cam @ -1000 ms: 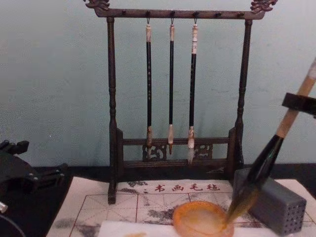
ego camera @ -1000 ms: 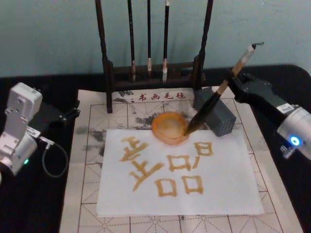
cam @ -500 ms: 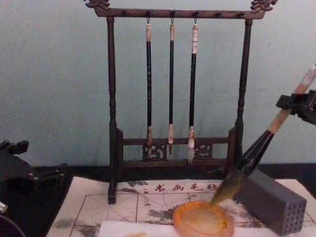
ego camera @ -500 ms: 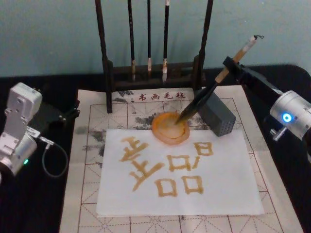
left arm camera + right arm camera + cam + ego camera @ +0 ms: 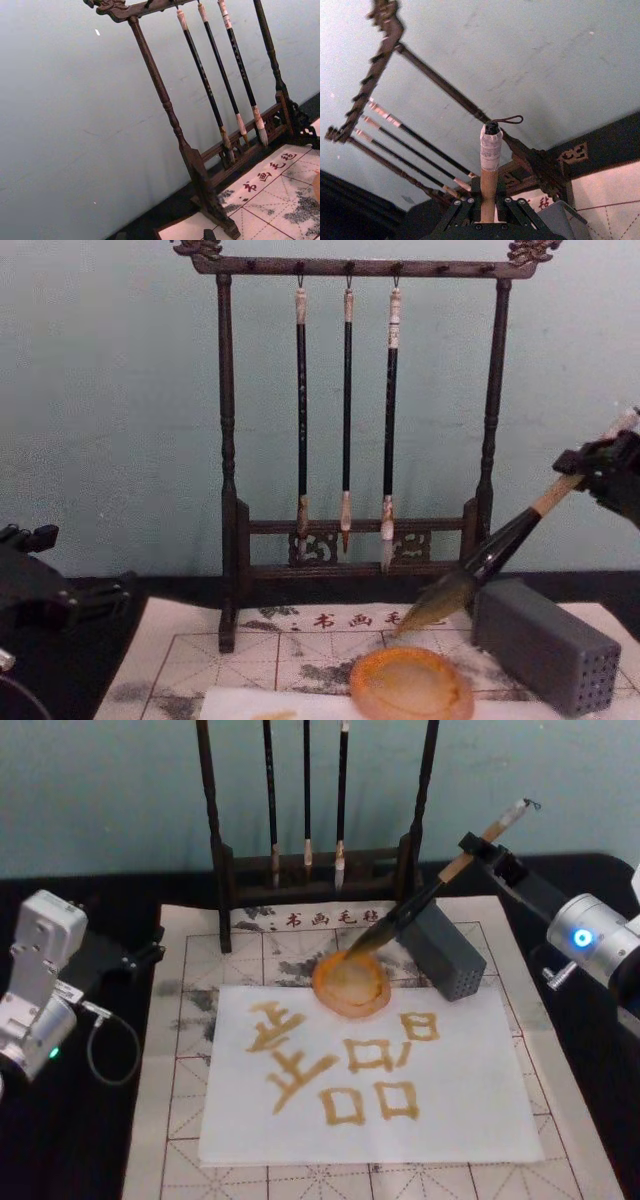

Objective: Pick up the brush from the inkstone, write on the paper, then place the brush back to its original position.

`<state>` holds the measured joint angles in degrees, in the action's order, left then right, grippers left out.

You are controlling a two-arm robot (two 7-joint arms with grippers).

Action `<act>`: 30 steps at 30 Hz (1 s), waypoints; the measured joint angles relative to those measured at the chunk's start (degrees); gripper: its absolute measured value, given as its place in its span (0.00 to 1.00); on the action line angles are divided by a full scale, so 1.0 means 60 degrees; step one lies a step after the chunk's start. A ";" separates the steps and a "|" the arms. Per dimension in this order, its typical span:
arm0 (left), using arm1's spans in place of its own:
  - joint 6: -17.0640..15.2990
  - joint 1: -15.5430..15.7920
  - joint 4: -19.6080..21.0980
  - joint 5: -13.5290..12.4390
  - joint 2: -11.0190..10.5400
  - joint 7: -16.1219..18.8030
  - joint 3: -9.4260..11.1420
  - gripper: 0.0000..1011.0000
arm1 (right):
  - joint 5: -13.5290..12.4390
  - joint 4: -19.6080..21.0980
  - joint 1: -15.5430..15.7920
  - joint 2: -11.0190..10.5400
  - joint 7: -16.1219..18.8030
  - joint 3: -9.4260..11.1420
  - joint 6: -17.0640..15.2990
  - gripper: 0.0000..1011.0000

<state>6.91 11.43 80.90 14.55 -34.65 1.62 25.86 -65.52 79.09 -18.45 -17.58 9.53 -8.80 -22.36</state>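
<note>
My right gripper (image 5: pixel 478 846) is shut on the tan upper handle of the brush (image 5: pixel 420 905), at the table's back right. The brush slants down and to the left. Its dark tip hangs just above the far rim of the orange inkstone (image 5: pixel 350 986). From the chest the tip of the brush (image 5: pixel 500 545) is clear of the inkstone (image 5: pixel 410 686), and the right gripper (image 5: pixel 590 472) sits at the right edge. The right wrist view looks up along the brush (image 5: pixel 490 150) to its white cap and loop. The white paper (image 5: pixel 470 1110) carries several ochre characters. My left gripper (image 5: pixel 135 957) is parked at the left.
A dark wooden rack (image 5: pixel 315 870) with three thin hanging brushes stands behind the inkstone. A grey block with small holes (image 5: pixel 445 952) lies just right of the dish, under the brush shaft. The paper lies on a gridded felt mat (image 5: pixel 180 1120).
The brush tip has come up out of the inkstone and swung toward its far rim. The brush now lies flatter, and my right gripper has moved back toward the rack.
</note>
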 joint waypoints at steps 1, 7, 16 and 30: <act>0.0001 0.0000 0.0000 0.0000 0.0000 0.0000 0.0000 0.99 | -0.0058 -0.0067 -0.0032 0.0034 -0.0042 0.0018 -0.0013 0.19; 0.0000 0.0000 0.0000 0.0000 0.0000 0.0000 -0.0001 0.99 | -0.0535 -0.0604 -0.0238 0.0268 -0.0405 0.0085 -0.0112 0.19; 0.0000 0.0000 0.0000 0.0000 0.0000 0.0000 0.0000 0.99 | -0.0834 -0.1037 -0.0371 0.0299 -0.0587 -0.0081 -0.0198 0.19; 0.0000 0.0000 0.0000 0.0000 0.0000 0.0000 0.0000 0.99 | -0.1117 -0.1360 -0.0428 0.0350 -0.0898 -0.0312 0.0108 0.19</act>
<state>6.91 11.43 80.90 14.55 -34.65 1.62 25.87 -72.22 70.92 -21.02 -15.48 4.14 -10.67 -21.71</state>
